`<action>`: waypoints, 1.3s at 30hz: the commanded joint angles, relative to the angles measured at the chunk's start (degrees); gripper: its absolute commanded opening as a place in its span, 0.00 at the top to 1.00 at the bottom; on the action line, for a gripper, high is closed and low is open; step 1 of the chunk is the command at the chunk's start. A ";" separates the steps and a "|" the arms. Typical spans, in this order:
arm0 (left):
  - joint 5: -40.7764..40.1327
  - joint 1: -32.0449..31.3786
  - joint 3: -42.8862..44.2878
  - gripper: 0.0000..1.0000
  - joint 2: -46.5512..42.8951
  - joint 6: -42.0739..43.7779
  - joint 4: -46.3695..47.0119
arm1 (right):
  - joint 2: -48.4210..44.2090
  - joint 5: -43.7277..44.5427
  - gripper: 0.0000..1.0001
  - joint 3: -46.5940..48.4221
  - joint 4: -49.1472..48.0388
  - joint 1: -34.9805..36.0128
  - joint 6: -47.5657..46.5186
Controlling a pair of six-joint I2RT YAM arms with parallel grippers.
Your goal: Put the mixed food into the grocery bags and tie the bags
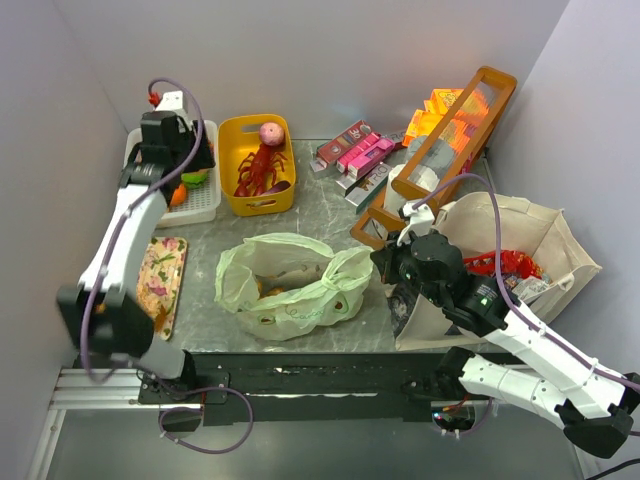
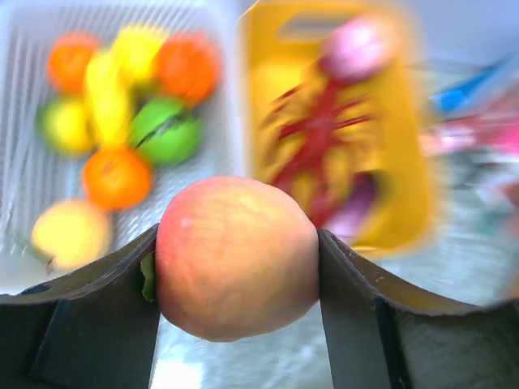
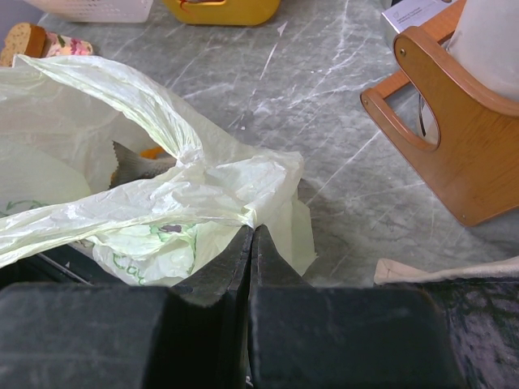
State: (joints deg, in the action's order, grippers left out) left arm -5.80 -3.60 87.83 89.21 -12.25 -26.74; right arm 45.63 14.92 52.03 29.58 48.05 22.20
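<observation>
My left gripper (image 1: pixel 188 170) hangs over the white basket at the back left. In the left wrist view it (image 2: pixel 237 243) is shut on a peach (image 2: pixel 235 267), orange-pink with a small green leaf. The pale green plastic bag (image 1: pixel 290 285) lies open in the middle of the table with some food inside. My right gripper (image 1: pixel 385 262) is at the bag's right side. In the right wrist view it (image 3: pixel 253 231) is shut on a bunched edge of the bag (image 3: pixel 162 203). The beige canvas tote (image 1: pixel 530 225) stands at the right with a red packet (image 1: pixel 510 262) inside.
The white basket (image 1: pixel 205 210) holds several toy fruits (image 2: pixel 113 174). The yellow basket (image 1: pixel 232 150) holds the red lobster (image 1: pixel 262 165). Pink and maroon boxes (image 1: pixel 360 155) and a tall wooden crate (image 1: pixel 450 150) stand at the back right. A floral board (image 1: pixel 160 280) lies left.
</observation>
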 commanded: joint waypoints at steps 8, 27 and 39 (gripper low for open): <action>19.95 -28.37 -12.67 0.73 -23.81 -2.69 0.03 | 0.60 1.52 1.00 2.11 -0.84 -0.33 -0.92; 14.96 -38.06 -28.06 0.70 -28.13 -11.39 -5.95 | -0.27 2.04 1.00 2.46 1.00 -0.33 -0.40; 8.44 -38.68 -25.35 0.01 -24.26 -10.69 -1.56 | -0.89 2.66 1.00 2.20 1.79 -0.33 0.04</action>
State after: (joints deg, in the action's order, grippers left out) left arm 4.21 -41.82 59.11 64.53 -22.57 -32.03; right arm 45.63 15.84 52.31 31.42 48.05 21.82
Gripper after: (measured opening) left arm 0.944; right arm 0.008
